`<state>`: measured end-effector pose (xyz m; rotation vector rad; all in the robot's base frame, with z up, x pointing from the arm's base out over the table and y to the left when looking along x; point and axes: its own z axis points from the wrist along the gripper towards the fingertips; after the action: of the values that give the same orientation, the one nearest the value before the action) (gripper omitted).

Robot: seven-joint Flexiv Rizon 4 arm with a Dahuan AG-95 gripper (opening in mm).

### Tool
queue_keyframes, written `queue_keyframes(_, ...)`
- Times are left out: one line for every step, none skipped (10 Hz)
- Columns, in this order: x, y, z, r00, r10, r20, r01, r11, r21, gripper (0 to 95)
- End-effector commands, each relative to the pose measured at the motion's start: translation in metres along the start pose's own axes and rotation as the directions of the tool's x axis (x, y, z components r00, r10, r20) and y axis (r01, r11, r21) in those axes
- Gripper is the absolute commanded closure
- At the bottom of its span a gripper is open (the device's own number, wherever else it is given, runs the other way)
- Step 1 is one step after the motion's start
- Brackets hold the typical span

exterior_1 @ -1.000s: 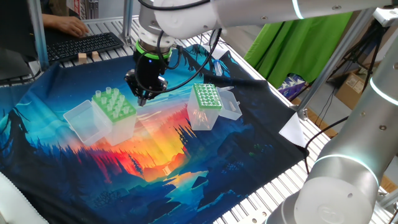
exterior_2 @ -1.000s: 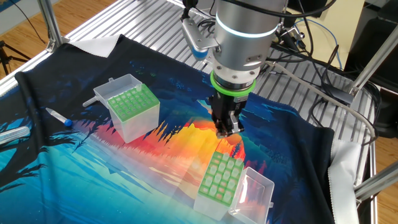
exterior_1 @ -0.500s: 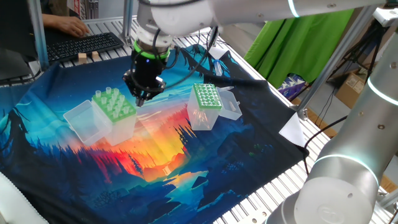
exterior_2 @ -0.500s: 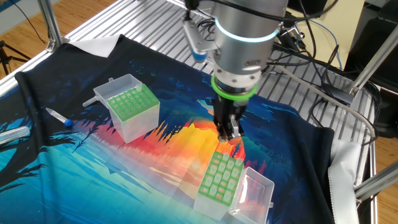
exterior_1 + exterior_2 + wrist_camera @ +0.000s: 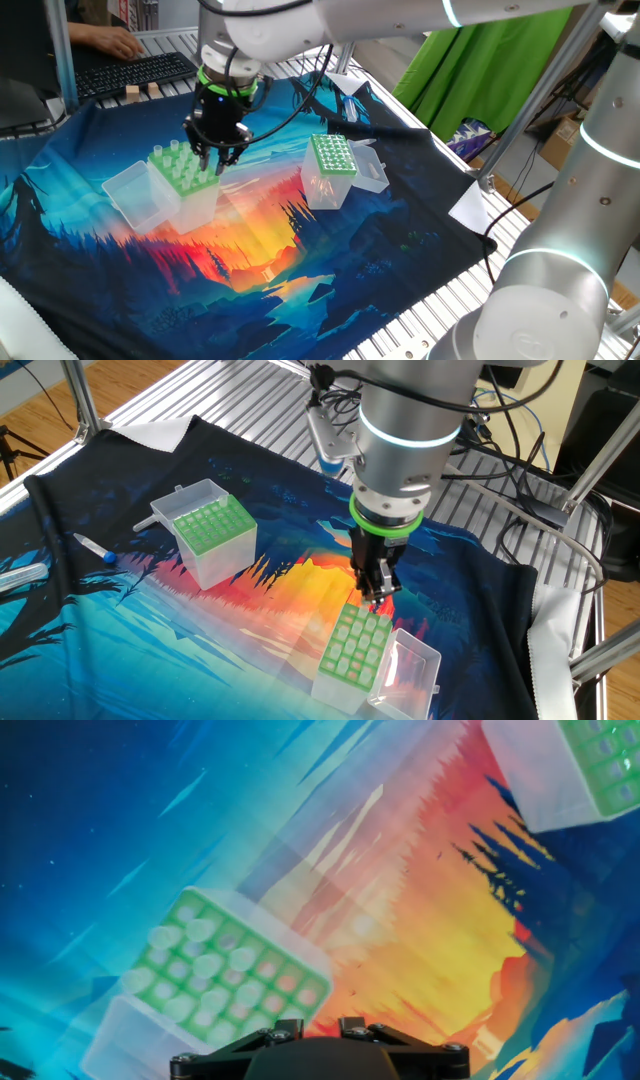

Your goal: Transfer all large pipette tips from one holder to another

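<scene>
Cloth [image 5: 300,260] printed with a sunset lies under everything. Over it the arm [image 5: 300,25] has swung sideways from the open stretch between the two boxes, and now hangs directly above the wide-holed box [image 5: 190,190]. The fine-holed box [image 5: 330,170] stands well apart from that box. The gripper [image 5: 214,162] points straight down just above the wide-holed box; its fingers are slightly parted, and no tip shows between them. The tips [image 5: 172,155] stand upright in the wide-holed box. The shift probably means a fresh pickup is starting. The hand view looks down on the tips' round mouths, but it hides the fingers, which both fixed views show.
</scene>
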<state>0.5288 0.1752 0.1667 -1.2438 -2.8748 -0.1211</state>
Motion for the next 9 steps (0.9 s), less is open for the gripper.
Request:
queue_keyframes(-0.0005,0.0024,0.0007,1.0,0.01,-0.002,-0.01,1.0,0.001,76.0)
queue_keyframes(-0.0009,0.004,0.0017,1.0,0.018,-0.001,-0.018,1.0,0.001,76.0)
queue_keyframes(-0.0012,0.0054,0.0025,1.0,0.024,-0.001,-0.024,1.0,0.001,76.0)
queue_keyframes(-0.0015,0.0066,0.003,0.999,0.033,0.0,-0.033,0.999,0.001,76.0)
queue_keyframes(-0.002,0.0076,0.0032,0.999,0.05,0.0,-0.05,0.999,0.0,76.0)
queue_keyframes(-0.0027,0.0079,0.0034,0.998,0.056,0.002,-0.056,0.998,0.001,76.0)
queue_keyframes(-0.003,0.0079,0.0035,0.998,0.058,0.003,-0.058,0.998,0.0,76.0)
queue_keyframes(-0.0036,0.0079,0.0039,0.997,0.077,0.004,-0.077,0.997,-0.003,76.0)
queue_keyframes(-0.0042,0.0078,0.0042,0.996,0.09,0.005,-0.089,0.996,-0.005,76.0)
